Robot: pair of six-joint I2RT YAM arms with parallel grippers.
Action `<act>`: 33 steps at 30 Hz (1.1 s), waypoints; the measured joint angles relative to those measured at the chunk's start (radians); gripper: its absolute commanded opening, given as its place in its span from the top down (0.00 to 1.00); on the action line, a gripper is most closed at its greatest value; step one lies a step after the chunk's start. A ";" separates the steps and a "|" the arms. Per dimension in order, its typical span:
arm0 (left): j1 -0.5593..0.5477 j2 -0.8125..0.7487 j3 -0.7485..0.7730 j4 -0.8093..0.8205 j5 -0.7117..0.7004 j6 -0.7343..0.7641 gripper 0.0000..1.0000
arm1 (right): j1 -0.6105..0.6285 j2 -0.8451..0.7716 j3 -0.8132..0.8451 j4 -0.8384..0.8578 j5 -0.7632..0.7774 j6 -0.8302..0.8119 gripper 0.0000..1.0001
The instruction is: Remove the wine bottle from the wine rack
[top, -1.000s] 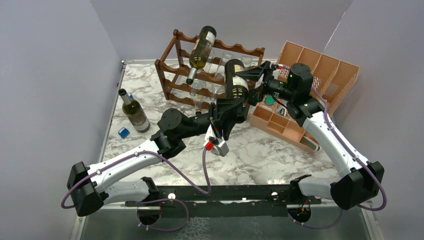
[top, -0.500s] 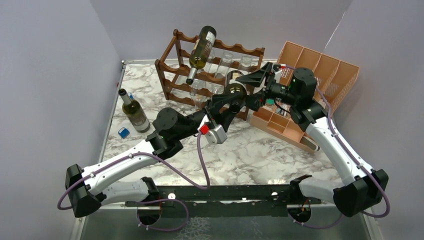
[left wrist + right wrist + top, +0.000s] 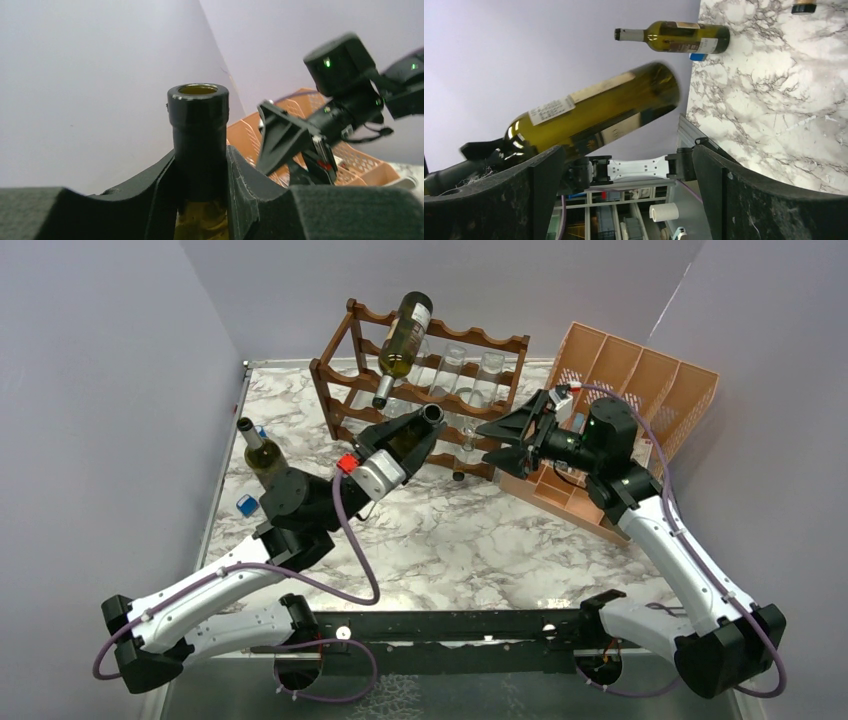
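Observation:
The dark brown wine rack stands at the back of the table, with one wine bottle lying tilted on its top tier. My left gripper is shut on the neck of a second wine bottle, held in the air in front of the rack. Its black neck stands between my left gripper's pads. The right wrist view shows its green body tilted above the table. My right gripper is open and empty, to the right of that bottle. Its jaws stand wide apart.
A third bottle stands on the marble table at the left, next to a small blue item. The peach-orange organiser stands at the back right behind my right arm. Clear glasses sit in the rack.
My left arm has pulled back to the left with the bottle, away from the rack's right end. My right gripper has come off the bottle and moved down a little, open.

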 measured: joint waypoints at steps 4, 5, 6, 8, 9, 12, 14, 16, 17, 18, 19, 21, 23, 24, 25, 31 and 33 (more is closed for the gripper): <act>0.004 -0.027 0.016 0.003 -0.039 -0.011 1.00 | 0.000 0.037 -0.017 0.015 -0.006 0.002 0.00; 0.004 -0.026 0.024 0.001 -0.060 -0.023 1.00 | 0.000 0.047 -0.010 0.005 -0.005 -0.014 0.00; 0.004 -0.026 0.029 -0.003 -0.081 -0.032 1.00 | 0.000 0.054 0.001 -0.006 -0.003 -0.037 0.01; 0.002 -0.034 0.032 -0.016 -0.145 -0.062 1.00 | 0.000 0.062 0.044 -0.060 0.010 -0.105 0.00; 0.002 -0.041 0.032 -0.034 -0.188 -0.076 1.00 | 0.000 0.062 0.068 -0.084 0.024 -0.142 0.00; 0.002 -0.072 0.032 -0.128 -0.319 -0.117 1.00 | 0.000 0.042 0.133 -0.161 0.090 -0.266 0.00; 0.003 -0.090 0.032 -0.201 -0.412 -0.150 1.00 | 0.000 0.015 0.149 -0.208 0.145 -0.336 0.00; 0.003 -0.100 0.031 -0.285 -0.500 -0.183 1.00 | 0.000 -0.014 0.153 -0.250 0.193 -0.396 0.00; 0.003 -0.101 0.030 -0.315 -0.528 -0.201 1.00 | 0.000 -0.027 0.153 -0.269 0.219 -0.424 0.00; 0.003 -0.105 0.022 -0.350 -0.564 -0.222 1.00 | 0.000 -0.038 0.153 -0.287 0.241 -0.446 0.00; 0.003 -0.109 0.008 -0.380 -0.599 -0.245 1.00 | 0.000 -0.046 0.153 -0.303 0.261 -0.465 0.00; 0.003 -0.119 -0.031 -0.431 -0.665 -0.283 1.00 | 0.000 -0.055 0.153 -0.323 0.294 -0.497 0.00; 0.006 -0.126 -0.069 -0.467 -0.721 -0.312 1.00 | 0.000 -0.056 0.153 -0.341 0.314 -0.521 0.00; 0.012 -0.129 -0.091 -0.483 -0.749 -0.325 1.00 | 0.000 -0.056 0.153 -0.348 0.320 -0.528 0.00; 0.021 -0.134 -0.119 -0.491 -0.773 -0.339 1.00 | 0.000 -0.056 0.153 -0.354 0.324 -0.534 0.00; 0.225 -0.198 -0.301 -0.504 -0.824 -0.426 1.00 | 0.000 -0.056 0.153 -0.359 0.334 -0.563 0.00; 0.325 -0.236 -0.349 -0.504 -0.824 -0.462 1.00 | 0.000 -0.056 0.153 -0.365 0.338 -0.573 0.00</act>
